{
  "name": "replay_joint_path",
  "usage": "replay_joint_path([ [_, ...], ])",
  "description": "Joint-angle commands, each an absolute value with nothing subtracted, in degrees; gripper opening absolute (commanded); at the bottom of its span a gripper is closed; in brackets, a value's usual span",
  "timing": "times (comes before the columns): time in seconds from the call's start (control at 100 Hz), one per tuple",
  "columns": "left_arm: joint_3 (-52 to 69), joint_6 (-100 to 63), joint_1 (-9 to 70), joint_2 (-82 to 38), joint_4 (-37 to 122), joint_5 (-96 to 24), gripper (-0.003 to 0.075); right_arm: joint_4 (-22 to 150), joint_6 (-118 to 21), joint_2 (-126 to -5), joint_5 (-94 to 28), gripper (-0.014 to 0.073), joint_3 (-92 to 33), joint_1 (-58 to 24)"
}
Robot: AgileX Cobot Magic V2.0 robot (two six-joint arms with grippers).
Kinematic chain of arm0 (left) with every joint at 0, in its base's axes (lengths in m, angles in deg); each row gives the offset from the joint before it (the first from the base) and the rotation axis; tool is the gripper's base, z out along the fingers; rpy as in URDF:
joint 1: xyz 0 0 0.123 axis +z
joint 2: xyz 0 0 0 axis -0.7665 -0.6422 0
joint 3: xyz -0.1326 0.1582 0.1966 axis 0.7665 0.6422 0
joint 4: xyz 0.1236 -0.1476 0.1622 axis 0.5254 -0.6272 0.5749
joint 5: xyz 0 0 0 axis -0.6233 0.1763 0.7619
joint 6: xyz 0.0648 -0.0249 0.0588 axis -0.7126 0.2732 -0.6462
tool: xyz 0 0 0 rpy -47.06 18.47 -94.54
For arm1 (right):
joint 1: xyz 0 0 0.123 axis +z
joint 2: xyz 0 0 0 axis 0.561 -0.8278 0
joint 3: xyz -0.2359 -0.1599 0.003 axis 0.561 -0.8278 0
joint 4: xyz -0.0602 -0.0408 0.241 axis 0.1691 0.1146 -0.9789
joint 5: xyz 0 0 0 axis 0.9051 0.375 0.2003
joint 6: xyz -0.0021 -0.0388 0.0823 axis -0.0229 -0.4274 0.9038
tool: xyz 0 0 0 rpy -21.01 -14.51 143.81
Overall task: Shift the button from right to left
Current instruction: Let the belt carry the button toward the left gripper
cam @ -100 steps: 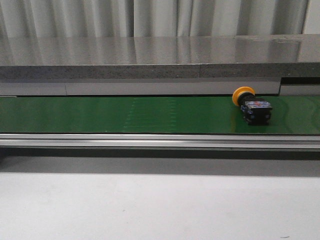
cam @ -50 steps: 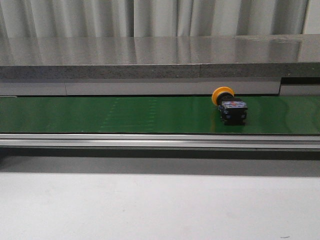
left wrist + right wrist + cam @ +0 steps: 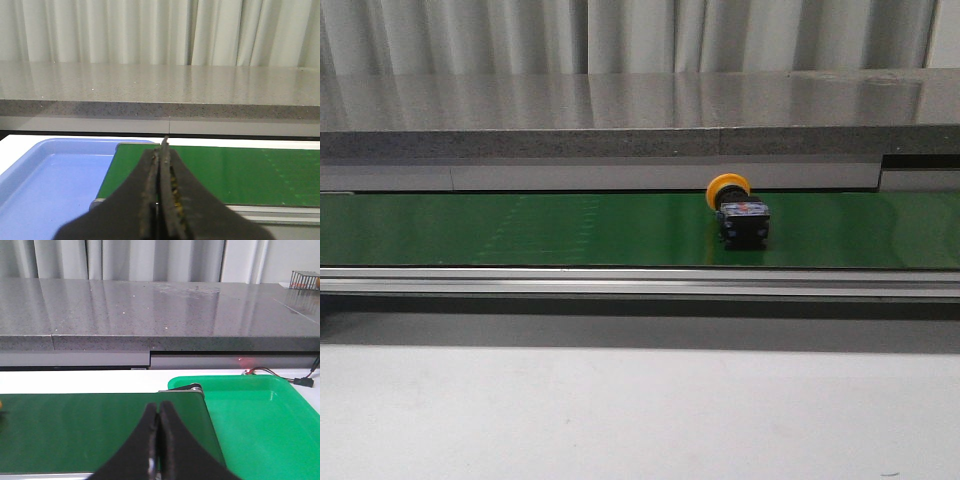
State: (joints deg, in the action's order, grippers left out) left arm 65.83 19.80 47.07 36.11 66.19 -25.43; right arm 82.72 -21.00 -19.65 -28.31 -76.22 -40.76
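Fingers (image 3: 152,185) on my left arm are pressed flat together with nothing between them, and the dark fingers (image 3: 167,432) on my right arm are clenched just the same, empty. Neither pair touches anything; each hangs above its own end of the long green conveyor belt (image 3: 570,230).

Under the left pair I can see the belt's end and, just beside it, a light blue plastic tray (image 3: 45,175) with nothing visible in it. Under the right pair the belt ends against a bright green plastic tray (image 3: 250,410), also bare as far as I can see. A small wire cage (image 3: 305,279) sits far off on the grey speckled stone counter (image 3: 620,110) behind the belt.

The small push-button with the round yellow-orange cap and black blocky body (image 3: 738,213) lies on its side on the belt, cap toward the counter, somewhat right of the middle in the front view. A sliver of orange at the edge of the right wrist view may be its cap; I cannot be sure.

My judgement: the task is well under way. The button sits well apart from the blue tray, neither arm has hold of it, and the belt is carrying it leftward; the rest of the ride and my left arm's pick and placing remain.
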Motion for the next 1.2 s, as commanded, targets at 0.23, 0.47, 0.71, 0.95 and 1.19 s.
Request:
replay_joint_path([
  [0.23,68.0,20.7,47.4,37.8,64.6,-17.6,-0.0020,83.5,-21.2,-20.0,-24.3,-0.0066,-74.7,-40.8],
  [0.47,56.6,20.9,47.5,31.6,67.3,-30.0,-0.0020,83.5,-21.2,-20.0,-24.3,-0.0066,-74.7,-40.8],
  [0.71,40.9,20.9,47.4,17.4,67.2,-40.3,-0.0020,83.5,-21.2,-20.0,-24.3,-0.0066,-74.7,-40.8],
  [0.95,28.0,20.9,47.4,1.0,67.2,-48.3,-0.0018,83.5,-21.2,-20.0,-24.3,-0.0066,-74.7,-40.8],
  [1.19,20.1,20.9,47.4,-12.1,64.2,-48.8,0.0384,83.5,-21.2,-20.0,-24.3,-0.0066,-74.7,-40.8],
])
